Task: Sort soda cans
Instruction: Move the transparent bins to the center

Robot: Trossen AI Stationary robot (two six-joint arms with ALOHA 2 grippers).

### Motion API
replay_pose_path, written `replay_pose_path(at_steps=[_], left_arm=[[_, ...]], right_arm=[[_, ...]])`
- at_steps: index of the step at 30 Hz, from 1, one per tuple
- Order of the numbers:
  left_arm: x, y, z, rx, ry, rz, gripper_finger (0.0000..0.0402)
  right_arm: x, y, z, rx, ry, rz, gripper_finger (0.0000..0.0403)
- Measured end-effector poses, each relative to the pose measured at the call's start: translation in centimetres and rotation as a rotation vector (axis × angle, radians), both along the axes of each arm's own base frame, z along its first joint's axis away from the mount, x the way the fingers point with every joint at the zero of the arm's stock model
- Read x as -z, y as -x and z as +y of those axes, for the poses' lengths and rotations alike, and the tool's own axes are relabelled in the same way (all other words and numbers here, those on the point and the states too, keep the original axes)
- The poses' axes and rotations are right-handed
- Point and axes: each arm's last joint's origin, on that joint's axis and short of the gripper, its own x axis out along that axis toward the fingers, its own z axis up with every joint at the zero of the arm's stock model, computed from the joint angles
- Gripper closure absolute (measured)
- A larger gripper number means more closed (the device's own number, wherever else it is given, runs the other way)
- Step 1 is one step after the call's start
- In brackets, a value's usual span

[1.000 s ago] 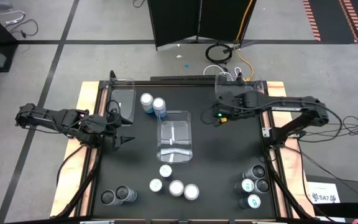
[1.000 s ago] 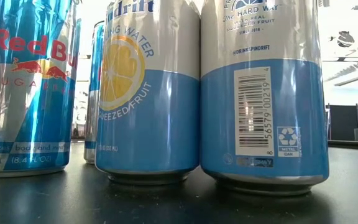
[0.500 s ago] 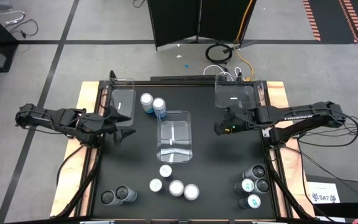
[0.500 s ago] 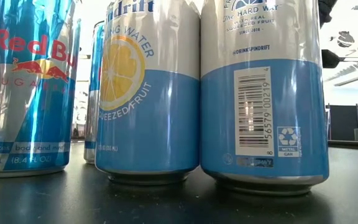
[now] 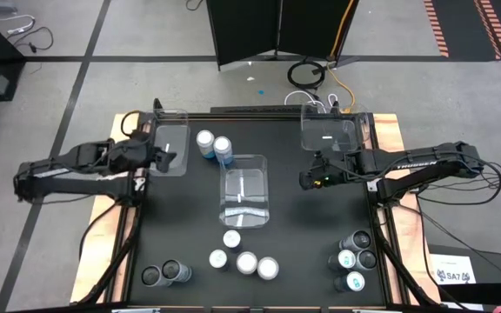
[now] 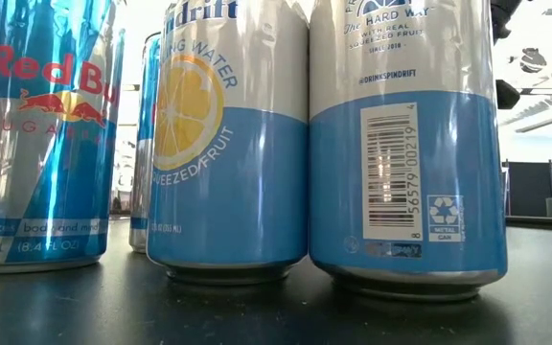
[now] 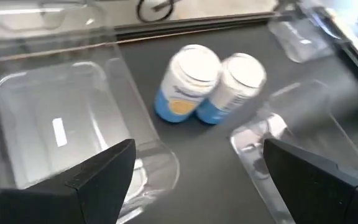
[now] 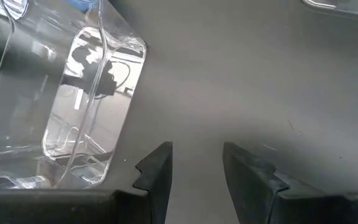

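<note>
Two white-topped, blue-sided soda cans (image 5: pixel 214 144) (image 7: pixel 207 86) stand upright on the black table, at the far side between two clear bins. More cans stand along the near edge: white-topped ones (image 5: pixel 243 257), dark ones (image 5: pixel 163 275) and a mixed cluster (image 5: pixel 353 258). The low view shows three of the blue cans (image 6: pixel 228 144) up close. My left gripper (image 5: pixel 160 157) (image 7: pixel 197 180) hangs open over the far-left bin (image 5: pixel 170 143), pointing toward the two far cans. My right gripper (image 5: pixel 307 180) (image 8: pixel 197 168) hovers right of the centre bin (image 5: pixel 244 191), narrowly open with nothing between its fingers.
A third clear bin (image 5: pixel 327 130) sits at the far right corner. Bare black table lies between the centre bin and the right gripper (image 8: pixel 229 81). Wooden rails (image 5: pixel 120 217) run along the table's left and right edges.
My left gripper has swung toward the far edge, over the far-left bin, rolling and turning toward the two far cans. My right gripper has dropped and drawn toward the near edge, away from the far-right bin, then held still. No can has moved.
</note>
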Motion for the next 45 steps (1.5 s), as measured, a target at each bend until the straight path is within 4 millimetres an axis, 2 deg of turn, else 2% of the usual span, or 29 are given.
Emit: replay_pose_path(at_steps=[9,15,28,37,41,45], left_arm=[[1.6,0.8,2.7,-0.246,0.163,0.184,0.0038],[1.9,1.2,4.3,-0.349,0.132,0.261,0.0038],[1.5,0.7,4.8,-0.359,0.098,0.193,0.0038],[1.5,0.9,5.0,-0.378,0.068,0.224,0.0038],[1.9,1.0,6.1,-0.439,0.088,0.273,0.0038],[2.8,1.0,8.1,-0.446,0.152,0.357,0.0038]], right_arm=[[-0.1,-0.1,0.0,-0.004,-0.005,-0.012,0.0268],[-0.1,-0.1,0.0,-0.004,-0.007,-0.014,0.0268],[-0.1,-0.1,0.2,-0.035,0.007,-0.007,0.0268],[-0.1,-0.1,0.2,-0.043,0.013,-0.004,0.0268],[-0.1,-0.1,0.2,-0.041,0.015,-0.004,0.0268],[-0.1,-0.1,0.2,-0.042,0.015,-0.004,0.0268]])
